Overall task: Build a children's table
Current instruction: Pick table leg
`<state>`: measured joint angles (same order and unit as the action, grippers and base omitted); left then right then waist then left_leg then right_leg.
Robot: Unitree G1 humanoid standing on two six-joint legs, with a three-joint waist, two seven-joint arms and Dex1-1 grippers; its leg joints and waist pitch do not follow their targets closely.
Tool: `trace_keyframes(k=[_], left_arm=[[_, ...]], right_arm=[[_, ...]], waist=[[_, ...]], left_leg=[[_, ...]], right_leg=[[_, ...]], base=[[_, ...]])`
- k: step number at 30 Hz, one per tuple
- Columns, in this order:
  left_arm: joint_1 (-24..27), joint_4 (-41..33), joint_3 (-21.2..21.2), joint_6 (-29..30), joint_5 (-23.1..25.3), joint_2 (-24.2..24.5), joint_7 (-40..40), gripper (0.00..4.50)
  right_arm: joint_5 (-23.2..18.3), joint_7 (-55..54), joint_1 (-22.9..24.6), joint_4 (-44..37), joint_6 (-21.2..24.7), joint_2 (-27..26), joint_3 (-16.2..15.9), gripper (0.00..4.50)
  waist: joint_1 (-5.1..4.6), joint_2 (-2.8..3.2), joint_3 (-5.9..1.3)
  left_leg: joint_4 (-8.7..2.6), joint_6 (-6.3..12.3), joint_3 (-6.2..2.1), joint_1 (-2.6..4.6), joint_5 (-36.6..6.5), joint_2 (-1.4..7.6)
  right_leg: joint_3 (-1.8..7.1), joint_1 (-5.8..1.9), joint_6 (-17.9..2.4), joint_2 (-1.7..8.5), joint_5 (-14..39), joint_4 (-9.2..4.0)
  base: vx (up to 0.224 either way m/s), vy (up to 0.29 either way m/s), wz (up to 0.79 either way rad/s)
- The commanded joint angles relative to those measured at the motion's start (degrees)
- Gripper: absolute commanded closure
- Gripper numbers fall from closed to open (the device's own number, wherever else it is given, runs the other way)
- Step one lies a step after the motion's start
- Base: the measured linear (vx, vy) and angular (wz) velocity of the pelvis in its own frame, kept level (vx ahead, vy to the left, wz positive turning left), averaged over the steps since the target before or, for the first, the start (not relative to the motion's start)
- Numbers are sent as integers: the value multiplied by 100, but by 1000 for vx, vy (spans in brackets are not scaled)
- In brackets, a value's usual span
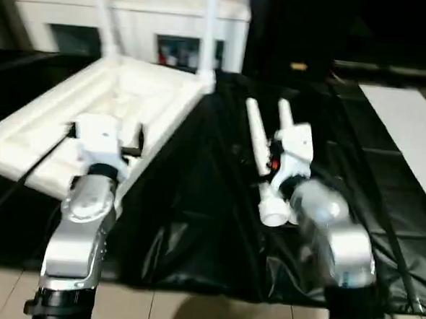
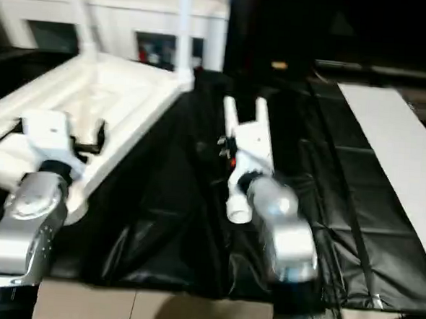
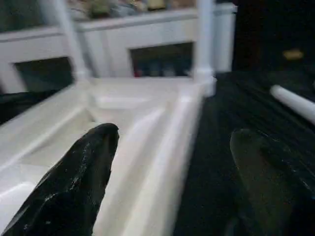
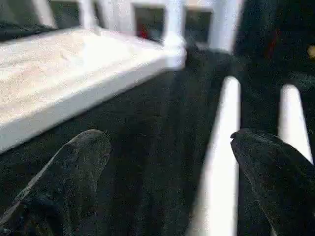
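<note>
I see my left gripper (image 3: 172,172) released over the upturned tabletop (image 1: 93,116), right gripper (image 4: 167,177) released — above two loose legs (image 4: 221,162).

One upturned tabletop (image 1: 93,116), two legs fitted upright (image 1: 209,29), two loose legs (image 1: 256,137), one cabinet (image 1: 135,17), one flat board (image 1: 410,135)

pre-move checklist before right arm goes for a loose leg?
1. Right gripper open: ok, fingers spread wide.
2. Loose legs within reach: ok, two lie side by side on the black sheet, just ahead of the right gripper.
3. Gripper lined up on one leg: not ok, nearer leg sits off to one finger's side.
4. Tabletop underside up: ok, two legs already standing in far sockets.
5. Left gripper free: ok, open over tabletop edge.
</note>
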<state>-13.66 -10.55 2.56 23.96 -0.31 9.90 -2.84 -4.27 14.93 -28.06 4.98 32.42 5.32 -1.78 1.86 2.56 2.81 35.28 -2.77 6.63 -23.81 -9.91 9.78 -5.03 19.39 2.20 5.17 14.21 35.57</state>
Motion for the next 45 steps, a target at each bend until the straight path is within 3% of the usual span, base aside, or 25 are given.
trace_keyframes(k=[1, 2, 3, 4, 5, 6, 7, 8, 9, 10, 11, 13, 15, 16, 20, 21, 25, 28, 30, 35, 37, 39, 45], left_arm=[[26, 94, -74, 203, -14, 169, -265, 37], [25, 102, -87, 241, -15, 203, -306, 37], [20, 121, -134, 331, -21, 300, -431, 37], [21, 123, -157, 370, -26, 345, -493, 37], [28, 112, -217, 465, -43, 456, -646, 37], [65, 41, -349, 663, -120, 680, -998, 37], [102, -25, -436, 748, -173, 812, -1209, 37], [102, -25, -436, 748, -173, 812, -1209, 37], [197, -253, -647, 1030, -338, 1129, -1719, 37], [202, -266, -656, 1045, -348, 1143, -1743, 37], [287, -519, -791, 1298, -539, 1368, -2107, 37], [379, -826, -930, 1531, -721, 1594, -2452, 37], [445, -1085, -1050, 1716, -862, 1756, -2679, 37], [472, -1189, -1097, 1784, -920, 1821, -2776, 37], [504, -1399, -1182, 1940, -1023, 1902, -2912, 37], [502, -1443, -1177, 2012, -1024, 1900, -2920, 37], [520, -1565, -1184, 2154, -1072, 1991, -2958, 37], [509, -1604, -1192, 2205, -1070, 2040, -2975, 37], [477, -1599, -1190, 2219, -1070, 2060, -2962, 37], [430, -1606, -1181, 2279, -1059, 2060, -2963, 30], [426, -1613, -1182, 2289, -1061, 2063, -2965, 30], [376, -1599, -1188, 2279, -1085, 2049, -2947, 30], [319, -1537, -1184, 2217, -1051, 2023, -2896, 30]], right_arm=[[41, -27, -322, 581, 155, 78, -3, 0], [69, -15, -410, 715, 186, 97, -21, 0], [113, 0, -633, 1065, 162, 118, -28, 0], [120, 21, -728, 1226, 136, 120, -29, 0], [124, 102, -952, 1621, 76, 122, -39, 0], [141, 220, -1354, 2356, -54, 123, -56, 0], [155, 282, -1537, 2697, -45, 118, -78, 0], [155, 282, -1537, 2697, -45, 118, -78, 0], [335, 105, -1978, 3523, -210, 109, -127, 0], [343, 96, -1998, 3560, -219, 109, -129, 0], [451, -34, -2290, 4113, -283, 90, -161, 0], [499, -141, -2563, 4646, -270, 53, -154, 0], [509, -330, -2730, 5008, -488, 36, -76, 0], [520, -447, -2824, 5203, -632, 34, -45, 0], [513, -747, -3128, 5795, -955, 44, 88, 0], [489, -651, -3217, 6050, -869, 13, 123, 0], [620, -517, -3316, 6481, -524, -24, -6, 0], [501, -431, -3339, 6645, -345, -57, 117, 0], [346, -415, -3358, 6778, -289, -66, 293, 0], [214, -363, -3419, 6958, -122, -27, 502, 60], [193, -350, -3426, 6971, -84, -21, 524, 72], [-21, -368, -3436, 7014, 96, 14, 781, 82], [-209, -447, -3409, 7086, 217, 113, 1083, 137]], waist=[[50, 38, -631], [47, 16, -611], [86, 18, -544], [101, 12, -515], [108, 25, -464], [87, -11, -410], [79, -20, -353], [76, -12, -336], [90, 6, -326], [76, -24, -315], [77, -5, -305], [76, -34, -301], [103, 1, -302], [119, -47, -314], [125, -45, -340], [140, -91, -359], [136, -89, -421], [161, -95, -451], [164, -83, -418], [162, -39, -383], [156, -51, -382], [164, -43, -393], [169, -58, -408]], left_leg=[[-107, 411, -57, 198, 2758, 28], [-123, 411, -37, 159, 2526, 29], [-190, 363, 13, 127, 1687, 88], [-237, 319, 31, 124, 1186, 125], [-321, 169, 51, 150, 191, 187], [-386, -13, 64, 144, -516, 213], [-443, -158, 80, 167, -1141, 231], [-462, -226, 78, 165, -1390, 233], [-493, -358, 84, 209, -1752, 264], [-502, -394, 85, 215, -1853, 261], [-528, -461, 93, 203, -1954, 258], [-532, -553, 122, 230, -2126, 260], [-530, -577, 140, 269, -2190, 264], [-526, -559, 147, 240, -2049, 264], [-500, -459, 187, 218, -1682, 246], [-486, -378, 193, 192, -1472, 244], [-408, -151, 228, 168, -629, 213], [-368, 4, 243, 149, -277, 209], [-403, -22, 245, 161, -588, 228], [-462, -325, 237, 211, -1311, 258], [-475, -384, 236, 199, -1361, 261], [-468, -399, 239, 213, -1360, 260], [-443, -348, 260, 190, -1094, 250]], right_leg=[[184, -224, -1080, 124, -3874, 21], [191, -210, -1104, 149, -3754, 14], [200, -173, -1194, 229, -3167, -58], [204, -171, -1246, 262, -2725, -99], [212, -133, -1401, 286, -1664, -165], [236, -131, -1494, 302, -812, -195], [255, -75, -1536, 298, 25, -237], [265, -72, -1530, 302, 367, -238], [292, -15, -1431, 310, 838, -280], [301, 9, -1399, 299, 975, -291], [312, 26, -1362, 292, 1127, -289], [340, 89, -1360, 291, 1268, -290], [362, 128, -1302, 286, 1252, -298], [366, 105, -1310, 301, 1113, -273], [365, 98, -1328, 263, 669, -238], [370, 62, -1333, 268, 497, -212], [352, 31, -1469, 220, -506, -150], [339, 32, -1548, 207, -1004, -117], [335, 44, -1541, 218, -646, -142], [349, 89, -1465, 219, 150, -189], [345, 90, -1434, 214, 134, -188], [347, 90, -1426, 216, 75, -185], [342, 72, -1459, 219, -196, -170]], base=[[0, 0, 0], [0, 0, 0], [0, 0, 0], [0, 0, 0], [-78, -15, -3], [-78, -15, -3], [-97, -10, -7], [-89, -5, -7], [-89, -5, -7], [-72, 4, -6], [0, 0, 0], [-28, 5, -4], [0, 0, 0], [0, 0, 0], [0, 0, 0], [0, 0, 0], [0, 0, 0], [0, 0, 0], [0, 0, 0], [0, 0, 0], [0, 0, 0], [0, 0, 0], [0, 0, 0]])
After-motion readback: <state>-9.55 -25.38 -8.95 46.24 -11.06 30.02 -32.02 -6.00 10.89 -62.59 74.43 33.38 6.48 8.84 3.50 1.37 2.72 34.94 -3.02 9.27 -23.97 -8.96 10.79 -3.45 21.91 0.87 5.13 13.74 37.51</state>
